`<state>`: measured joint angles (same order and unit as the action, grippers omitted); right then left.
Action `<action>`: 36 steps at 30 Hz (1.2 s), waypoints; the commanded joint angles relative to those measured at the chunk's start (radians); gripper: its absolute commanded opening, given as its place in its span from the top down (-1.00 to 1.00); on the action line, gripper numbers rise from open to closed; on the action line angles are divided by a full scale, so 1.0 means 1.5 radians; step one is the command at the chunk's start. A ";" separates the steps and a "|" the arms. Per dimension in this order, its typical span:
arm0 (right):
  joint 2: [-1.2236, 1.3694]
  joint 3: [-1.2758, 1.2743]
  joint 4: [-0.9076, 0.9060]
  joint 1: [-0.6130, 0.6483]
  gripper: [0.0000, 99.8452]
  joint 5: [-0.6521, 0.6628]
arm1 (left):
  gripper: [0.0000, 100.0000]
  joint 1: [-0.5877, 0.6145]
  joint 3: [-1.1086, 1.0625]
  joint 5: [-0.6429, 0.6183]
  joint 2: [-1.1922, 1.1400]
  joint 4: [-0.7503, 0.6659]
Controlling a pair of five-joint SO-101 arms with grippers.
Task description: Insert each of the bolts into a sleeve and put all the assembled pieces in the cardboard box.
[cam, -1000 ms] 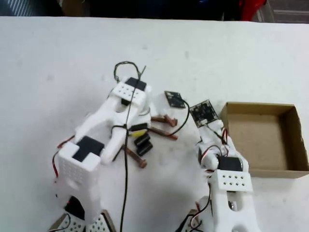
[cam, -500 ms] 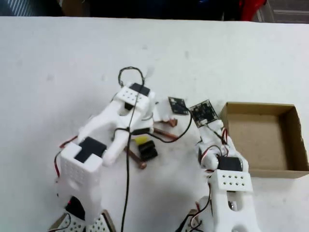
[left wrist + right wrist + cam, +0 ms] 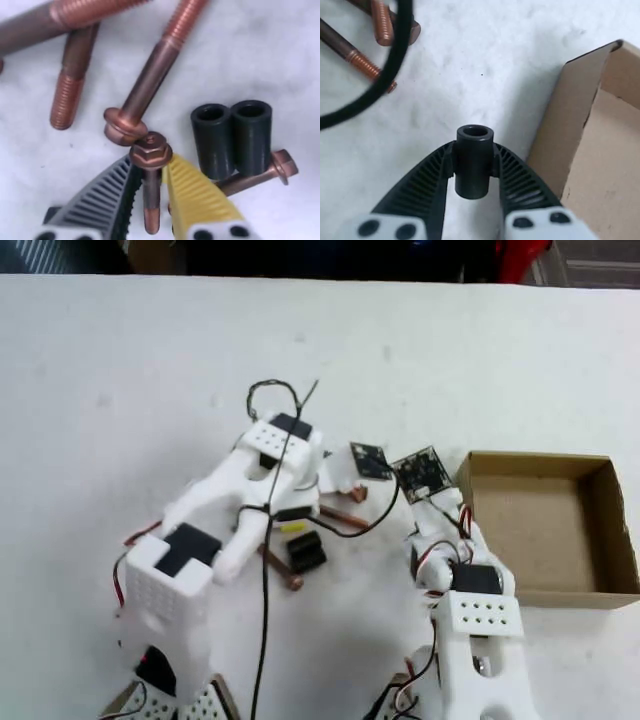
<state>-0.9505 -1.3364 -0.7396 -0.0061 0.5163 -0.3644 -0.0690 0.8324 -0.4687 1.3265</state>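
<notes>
the left fingers (image 3: 150, 165) are closed to a narrow gap on a copper bolt (image 3: 151, 200). its shank is pinched between the grey finger (image 3: 107, 197) and the yellow finger (image 3: 192, 192), and its hex head sticks out just past their tips. a second bolt (image 3: 150, 80) lies on the white worktop (image 3: 260, 50), its flanged head touching that hex head and its shank running away from the fingers. two black sleeves (image 3: 232, 137) lie touching side by side just off the yellow finger's tip. a third bolt (image 3: 260, 175) pokes out from under them. two more bolts (image 3: 70, 85) lie farther out, beyond the grey finger.

the right fingers (image 3: 474, 150) are closed on a single sleeve (image 3: 474, 165), whose open bore points out past the tips. the cardboard box (image 3: 570, 130) stands just to one side of these fingers, its near wall close to them but not touching.

compared with a second ago, the high view shows the left wrist shifted a little toward the cardboard box (image 3: 590, 595). the yellow finger (image 3: 292, 527) has drawn back toward the arm's base. the black sleeves (image 3: 305, 552) also lie slightly nearer the bases than before. over the last half second the left gripper moves only slightly, and the right arm keeps its place throughout.
</notes>
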 commanded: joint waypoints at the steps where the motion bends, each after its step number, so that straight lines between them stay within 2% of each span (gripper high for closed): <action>1: -0.015 0.006 0.015 -0.002 0.97 0.001 | 0.92 0.002 0.001 0.006 0.003 -0.020; 9: -0.015 0.006 0.015 0.002 0.96 -0.001 | 0.96 0.003 0.006 0.002 0.006 -0.014; 12: -0.015 0.006 0.015 0.025 0.96 -0.003 | 0.96 0.009 0.017 -0.007 0.009 0.014; 17: -0.015 0.005 0.016 0.043 0.96 -0.085 | 0.96 0.052 0.103 -0.128 0.008 0.118; 25: -0.015 0.005 0.016 0.044 0.97 -0.088 | 0.96 0.097 0.148 -0.216 0.005 0.186; 31: -0.015 0.005 0.016 0.046 0.97 -0.090 | 0.96 0.107 0.160 -0.334 0.010 0.193; 36: -0.015 0.008 0.042 0.060 0.97 -0.090 | 0.96 0.135 0.272 -0.449 0.010 0.260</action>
<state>-0.9505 -1.3364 -0.7396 0.0552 0.3920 -0.2094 0.1811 0.2984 -0.4718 1.6303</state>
